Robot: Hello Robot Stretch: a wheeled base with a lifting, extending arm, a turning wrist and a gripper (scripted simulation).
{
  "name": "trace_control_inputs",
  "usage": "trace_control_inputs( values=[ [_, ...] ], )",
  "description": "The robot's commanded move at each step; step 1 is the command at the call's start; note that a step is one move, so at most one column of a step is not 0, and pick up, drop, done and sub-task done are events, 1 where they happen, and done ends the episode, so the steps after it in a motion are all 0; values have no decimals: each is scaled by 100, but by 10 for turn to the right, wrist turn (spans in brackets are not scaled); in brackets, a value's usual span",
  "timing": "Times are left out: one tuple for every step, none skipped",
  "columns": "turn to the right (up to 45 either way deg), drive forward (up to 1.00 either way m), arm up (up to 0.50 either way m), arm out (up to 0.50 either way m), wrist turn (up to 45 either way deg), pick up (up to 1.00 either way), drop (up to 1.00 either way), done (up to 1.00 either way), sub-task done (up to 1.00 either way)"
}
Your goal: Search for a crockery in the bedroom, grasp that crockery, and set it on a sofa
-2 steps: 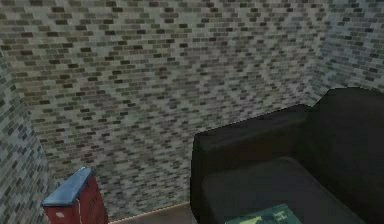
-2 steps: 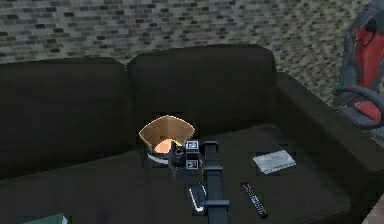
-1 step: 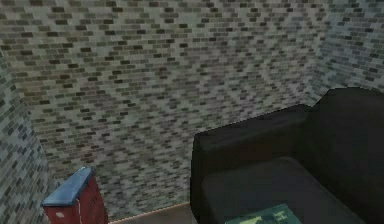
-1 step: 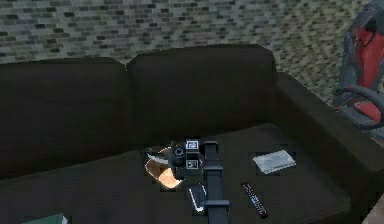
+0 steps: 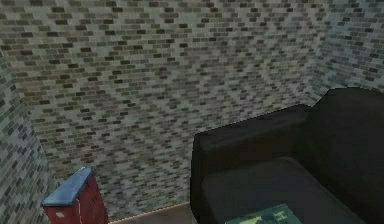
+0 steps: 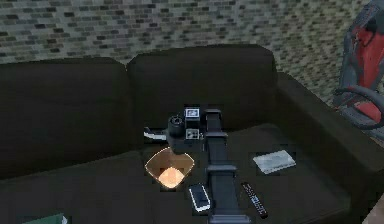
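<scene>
Overall level: dim and even, both views.
Brick wall (image 5: 150,90): mid-bright at 12 o'clock, darker toward 8 o'clock.
Sofa (image 6: 80,110): near-black, faint sheen along cushion edges.
Brightest spot: bowl (image 6: 170,172) interior, 6 o'clock, arm side view.
Edge distortion: wall corner leans at 2 o'clock, forward view.

Grey-brown brick walls (image 5: 150,80) meet in a corner; black sofa (image 5: 330,140) against them, strip of brown floor (image 5: 165,215) beside it.

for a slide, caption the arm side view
Arm extended over a dark sofa, gripper near the tan bowl, phone and remote lying on it.
</scene>
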Motion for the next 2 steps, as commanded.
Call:
trace_control_inputs(
  values=[
    [0, 0, 0, -8, 0, 0, 0, 0, 0],
    [0, 0, 0, 0, 0, 0, 0, 100, 0]
  ],
)
